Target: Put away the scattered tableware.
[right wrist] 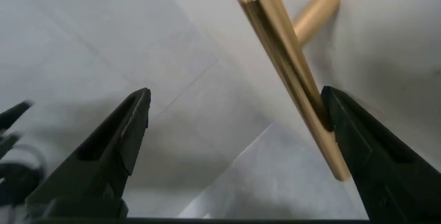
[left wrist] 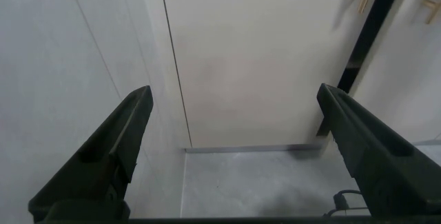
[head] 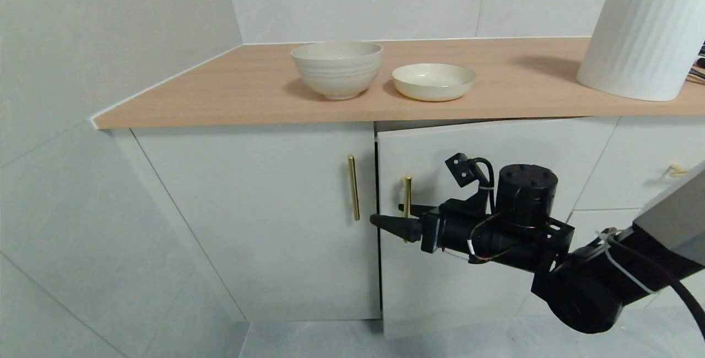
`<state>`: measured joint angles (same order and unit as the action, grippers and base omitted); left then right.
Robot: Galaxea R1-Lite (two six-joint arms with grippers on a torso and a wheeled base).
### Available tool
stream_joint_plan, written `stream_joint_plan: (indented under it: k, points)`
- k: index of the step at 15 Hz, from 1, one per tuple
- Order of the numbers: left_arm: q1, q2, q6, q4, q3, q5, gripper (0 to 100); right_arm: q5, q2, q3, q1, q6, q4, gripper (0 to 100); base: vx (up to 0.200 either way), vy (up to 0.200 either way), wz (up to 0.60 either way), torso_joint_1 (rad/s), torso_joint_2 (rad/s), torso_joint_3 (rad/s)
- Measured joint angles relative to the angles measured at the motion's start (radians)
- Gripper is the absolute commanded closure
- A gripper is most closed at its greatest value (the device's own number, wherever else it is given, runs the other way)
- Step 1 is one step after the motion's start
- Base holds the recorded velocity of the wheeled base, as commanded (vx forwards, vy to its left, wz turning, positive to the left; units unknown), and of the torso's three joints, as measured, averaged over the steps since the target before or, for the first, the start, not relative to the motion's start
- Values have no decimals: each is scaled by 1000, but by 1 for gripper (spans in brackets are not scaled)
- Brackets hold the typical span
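On the wooden counter stand a deep cream bowl and, to its right, a shallow cream dish. Below them the right cabinet door hangs slightly ajar. My right gripper is open at that door's gold handle, one finger on each side of the bar. In the right wrist view the gold handle runs between the open fingers of the right gripper, close to one finger. My left gripper is open and holds nothing, low before the left cabinet door.
The left cabinet door is closed, with its own gold handle. A tall white ribbed cylinder stands at the counter's right end. Tiled walls close in the left side, and grey floor lies below the cabinets.
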<state>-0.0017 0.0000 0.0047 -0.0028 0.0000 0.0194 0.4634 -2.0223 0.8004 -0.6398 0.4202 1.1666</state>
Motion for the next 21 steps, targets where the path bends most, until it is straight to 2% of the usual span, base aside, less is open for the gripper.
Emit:
stream_joint_plan:
  k: [5, 9, 13, 15, 18, 21]
  points:
    - [0, 0, 1, 0, 0, 1, 0, 12, 88, -123, -70, -6, 29, 0, 0, 0, 0, 0, 0, 0]
    - [0, 0, 4, 0, 0, 0, 0, 17, 141, -223, -88, -4, 91, 0, 0, 0, 0, 0, 0, 0]
    - [0, 0, 2, -9, -1, -1, 0, 29, 191, -256, -97, -2, 124, 0, 0, 0, 0, 0, 0, 0]
    - [0, 0, -12, -13, -30, 4, 0, 33, 206, -261, -99, -2, 121, 0, 0, 0, 0, 0, 0, 0]
    - [0, 0, -25, 53, -107, 53, 0, 36, 213, -265, -100, -4, 128, 0, 0, 0, 0, 0, 0, 0]
    - [-8, 53, -25, 240, -286, 194, 0, 59, 214, -283, -100, -7, 135, 0, 0, 0, 0, 0, 0, 0]
